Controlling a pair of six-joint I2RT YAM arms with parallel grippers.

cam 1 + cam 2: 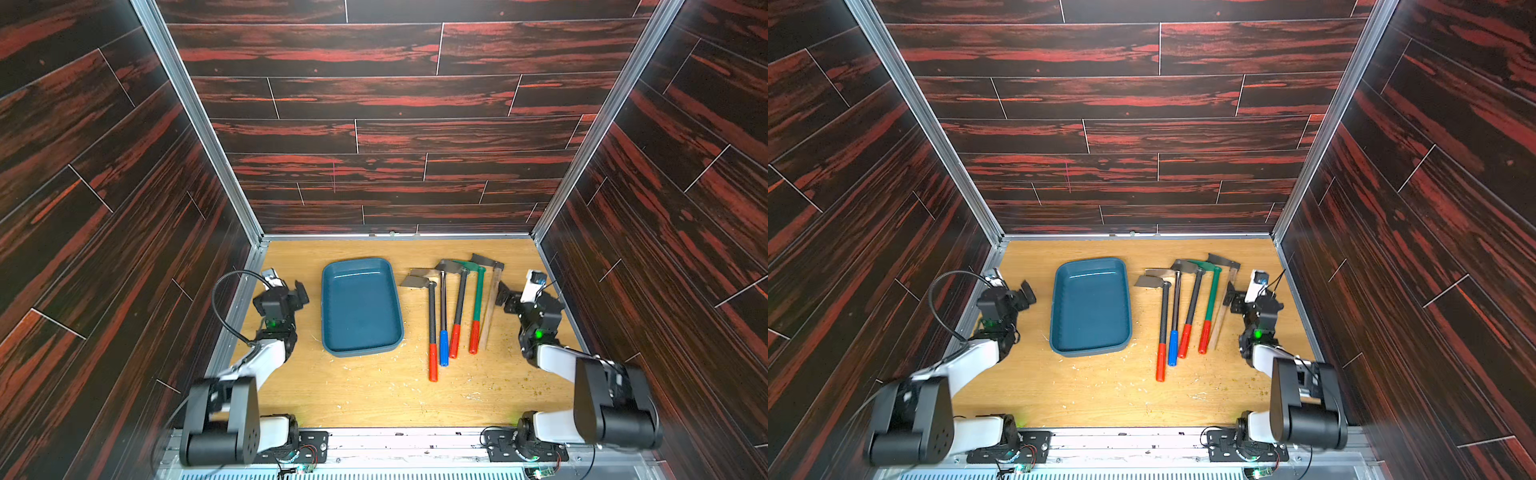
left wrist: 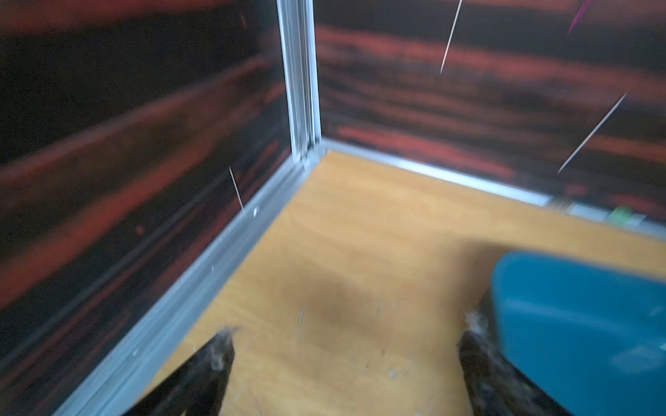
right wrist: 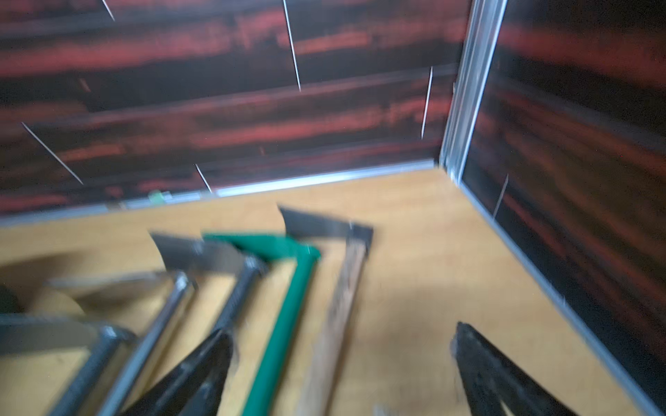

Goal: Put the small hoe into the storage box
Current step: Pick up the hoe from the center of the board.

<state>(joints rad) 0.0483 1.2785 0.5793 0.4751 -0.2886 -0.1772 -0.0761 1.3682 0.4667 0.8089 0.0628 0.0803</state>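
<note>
Right gripper, fingers wide and empty, is hovering beside the wooden-handled hoe; it's needing to straddle the shaft squarely before closing. Left gripper is gaping too.

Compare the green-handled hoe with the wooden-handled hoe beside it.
The green-handled hoe has a green shaft and head; the wooden-handled hoe has a pale wood shaft and dark grey metal head. The green-handled hoe ends in a red grip; the wooden-handled hoe's end is bare. The wooden-handled hoe ends the row; the green-handled hoe lies one place nearer the storage box. Both lie flat on the table, heads toward the back wall.
</note>
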